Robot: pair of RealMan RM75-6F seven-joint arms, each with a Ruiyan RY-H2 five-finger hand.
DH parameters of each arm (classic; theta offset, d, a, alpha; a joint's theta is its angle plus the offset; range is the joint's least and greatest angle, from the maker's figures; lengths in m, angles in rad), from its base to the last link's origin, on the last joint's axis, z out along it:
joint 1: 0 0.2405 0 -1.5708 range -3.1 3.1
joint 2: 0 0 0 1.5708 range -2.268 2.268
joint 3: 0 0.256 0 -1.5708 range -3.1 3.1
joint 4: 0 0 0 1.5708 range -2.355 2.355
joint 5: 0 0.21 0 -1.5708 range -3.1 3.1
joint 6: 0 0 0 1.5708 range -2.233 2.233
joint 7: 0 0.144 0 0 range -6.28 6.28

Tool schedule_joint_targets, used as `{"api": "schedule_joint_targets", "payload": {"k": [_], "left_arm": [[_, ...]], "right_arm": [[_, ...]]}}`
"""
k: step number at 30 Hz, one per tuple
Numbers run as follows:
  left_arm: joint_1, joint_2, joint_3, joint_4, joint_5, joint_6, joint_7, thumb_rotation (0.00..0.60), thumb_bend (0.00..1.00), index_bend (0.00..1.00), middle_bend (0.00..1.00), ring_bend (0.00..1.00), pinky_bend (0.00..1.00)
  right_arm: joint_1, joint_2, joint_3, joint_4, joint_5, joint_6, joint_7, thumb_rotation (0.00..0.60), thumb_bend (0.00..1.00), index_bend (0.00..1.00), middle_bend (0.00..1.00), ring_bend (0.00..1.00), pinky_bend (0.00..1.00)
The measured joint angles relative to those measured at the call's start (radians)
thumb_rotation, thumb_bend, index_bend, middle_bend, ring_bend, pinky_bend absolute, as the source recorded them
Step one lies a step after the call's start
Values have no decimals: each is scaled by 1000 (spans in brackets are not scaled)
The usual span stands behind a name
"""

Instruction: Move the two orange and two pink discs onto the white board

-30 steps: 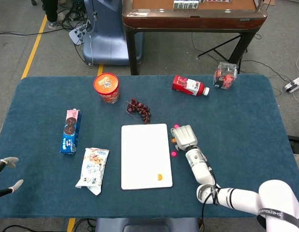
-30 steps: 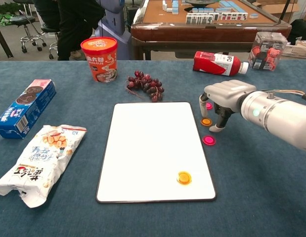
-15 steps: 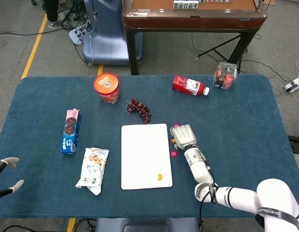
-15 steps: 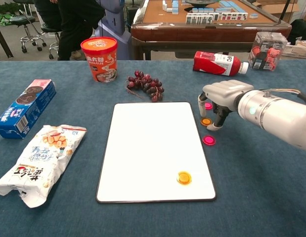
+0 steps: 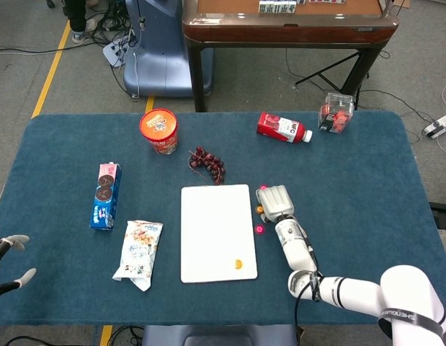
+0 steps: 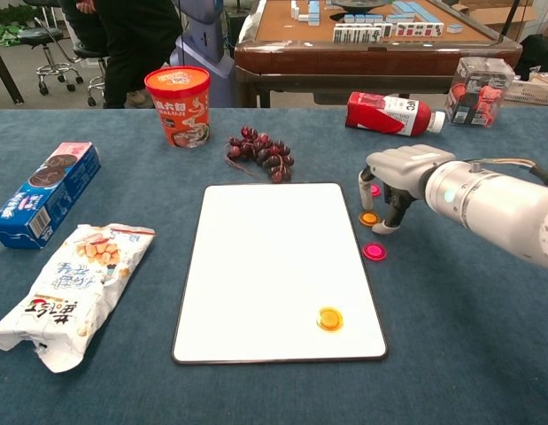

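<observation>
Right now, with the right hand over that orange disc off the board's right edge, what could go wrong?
1. The right hand hangs fingers-down over the orange disc, which lies flat; a pinch may slip or flick it away.
2. Two pink discs lie close on either side, so the fingers could knock one.
3. The white board edge is right beside the disc and could snag a finger.

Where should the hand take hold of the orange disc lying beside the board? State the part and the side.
Pinch the orange disc by its rim from above: it lies flat and thin on the cloth. The right hand is over it, fingertips down on either side.
</observation>
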Motion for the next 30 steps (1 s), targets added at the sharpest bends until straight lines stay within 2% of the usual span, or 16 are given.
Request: {"api": "schedule_joint_targets", "payload": {"k": [19,30], "left_arm": [[-1,-1,1,-1,1,-2,1,600,73,423,469,376,561],[-4,-6,4,1,3,-10,9,600,73,423,469,376,561]], "right_arm": [[12,13,-7,-19,30,-6,8,600,285,498,1000,1000,1000],[3,69,-18,-137,-16,41,13,600,285,499,1000,1000,1000]]}}
